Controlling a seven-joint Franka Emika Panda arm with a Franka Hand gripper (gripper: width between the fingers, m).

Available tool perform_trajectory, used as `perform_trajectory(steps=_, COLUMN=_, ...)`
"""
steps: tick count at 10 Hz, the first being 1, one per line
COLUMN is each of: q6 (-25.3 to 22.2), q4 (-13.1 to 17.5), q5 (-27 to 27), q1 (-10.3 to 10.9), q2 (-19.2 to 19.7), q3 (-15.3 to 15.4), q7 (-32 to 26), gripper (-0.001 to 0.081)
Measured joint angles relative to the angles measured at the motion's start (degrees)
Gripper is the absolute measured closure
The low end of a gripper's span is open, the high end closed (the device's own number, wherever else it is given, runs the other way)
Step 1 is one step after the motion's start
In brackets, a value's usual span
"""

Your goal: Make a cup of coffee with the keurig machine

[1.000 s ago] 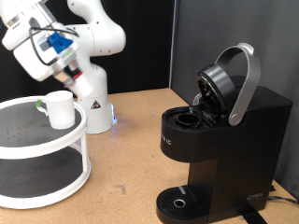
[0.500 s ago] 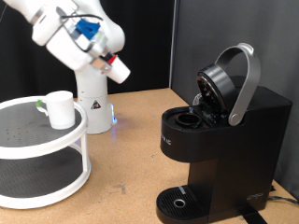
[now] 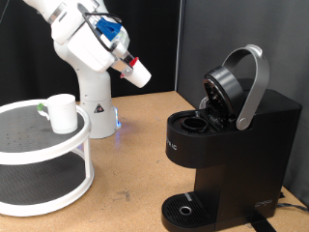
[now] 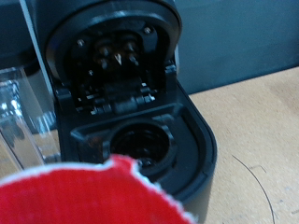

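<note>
My gripper [image 3: 125, 60] is in the air at the exterior view's upper middle, shut on a small white pod with a red top [image 3: 136, 72]. The pod's red top fills the near part of the wrist view [image 4: 89, 194]. The black keurig machine [image 3: 232, 145] stands at the exterior view's right with its grey-handled lid [image 3: 253, 82] raised and its pod chamber [image 4: 140, 145] open and empty. The gripper is to the left of the machine and above it. The white cup [image 3: 63, 112] stands on the top shelf of a white round rack [image 3: 29, 145] at the left.
The robot's white base [image 3: 95, 106] stands behind the rack on the tan table. The machine's round drip tray [image 3: 183, 208] has nothing on it. A dark curtain closes the back. A thin cable lies on the table beside the machine [image 4: 257, 182].
The gripper has swung with the pod from above the rack at the left towards the right, closer to the open machine. The cup and the machine have not moved.
</note>
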Motion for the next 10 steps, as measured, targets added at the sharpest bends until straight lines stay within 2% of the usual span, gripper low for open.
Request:
perform_trajectory(steps=1, q6=-0.25, q4=0.36, q5=2.12, q1=0.26, q2=0.06, q3=-0.02, q7=0.00, gripper=0.0349)
perform_trajectory(steps=3, q6=-1.43, q4=2.97, q5=4.00, q1=1.77, q2=0.83, q3=0.21, q7=-0.22, gripper=0.0349)
perform_trajectory(steps=7, q6=-4.49, q4=10.12, q5=2.36, q1=3.78, q2=5.24, q3=2.79, q7=1.08, gripper=0.0349)
perform_trajectory(steps=10, q6=-4.87, q4=12.28, q5=2.39, q1=4.12, q2=6.53, q3=3.84, q7=1.46, gripper=0.0357)
